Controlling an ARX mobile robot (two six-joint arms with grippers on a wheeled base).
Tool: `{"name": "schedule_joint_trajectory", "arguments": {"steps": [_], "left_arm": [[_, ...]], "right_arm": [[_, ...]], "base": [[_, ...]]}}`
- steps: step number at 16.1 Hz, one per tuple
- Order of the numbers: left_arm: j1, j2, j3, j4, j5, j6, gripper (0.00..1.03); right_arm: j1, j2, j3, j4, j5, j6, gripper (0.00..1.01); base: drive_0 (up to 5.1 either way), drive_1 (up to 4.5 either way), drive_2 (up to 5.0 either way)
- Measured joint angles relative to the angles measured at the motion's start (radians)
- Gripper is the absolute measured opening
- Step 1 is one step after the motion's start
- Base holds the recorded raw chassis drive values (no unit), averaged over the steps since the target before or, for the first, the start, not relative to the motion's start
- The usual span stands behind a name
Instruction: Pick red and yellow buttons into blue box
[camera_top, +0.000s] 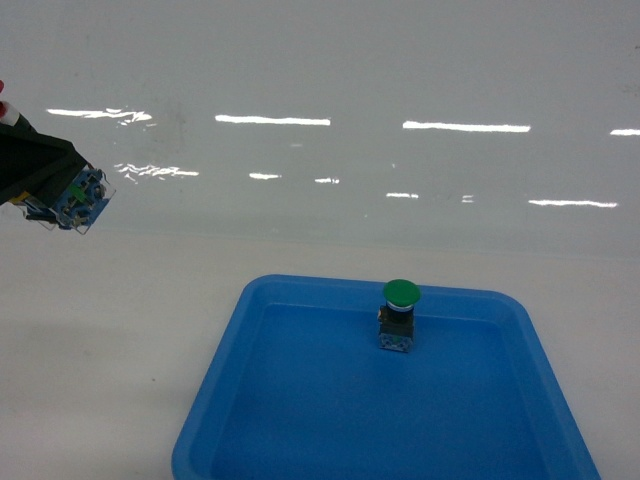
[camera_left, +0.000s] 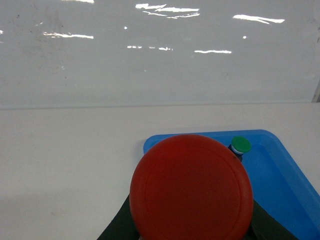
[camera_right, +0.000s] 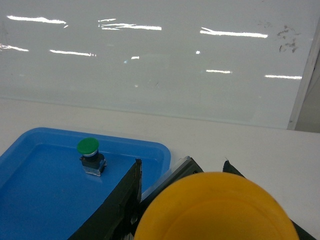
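The red button (camera_left: 190, 187) fills the lower middle of the left wrist view, cap toward the camera, with my left gripper (camera_left: 192, 231) shut on it. In the head view that gripper (camera_top: 62, 190) hangs at the far left, above the table, with the button's clear block (camera_top: 82, 198) sticking out of it. The yellow button (camera_right: 215, 212) fills the bottom of the right wrist view, and my right gripper (camera_right: 197, 222) is shut on it, dark fingers (camera_right: 122, 197) on either side. The right gripper is outside the head view. The blue tray is in view.
A shallow blue tray (camera_top: 300, 420) lies on the white table, with a green-capped button (camera_top: 400, 312) standing upright near its far rim. The same tray (camera_right: 40, 200) and green button (camera_right: 89, 150) show left of the right gripper. A glossy white wall runs behind the table.
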Motion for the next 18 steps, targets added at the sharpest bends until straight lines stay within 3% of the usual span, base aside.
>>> {"name": "schedule_joint_trajectory", "arguments": {"steps": [4,8,18], "left_arm": [[0.0,0.0,0.0,0.001,0.0,0.0,0.24],[0.004,-0.002,-0.001,0.0,-0.005,0.0,0.24],[0.002,-0.003,-0.001,0.0,0.0,0.001,0.24]], "right_arm": [[0.0,0.0,0.0,0.001,0.0,0.0,0.41],[0.001,-0.004,-0.001,-0.001,0.0,0.0,0.41],[0.0,-0.002,-0.001,0.0,0.0,0.0,0.41]], "base": [[0.0,-4.05,4.1],[3.4,-4.84,1.4],[4.8,-3.0,-2.0]]}}
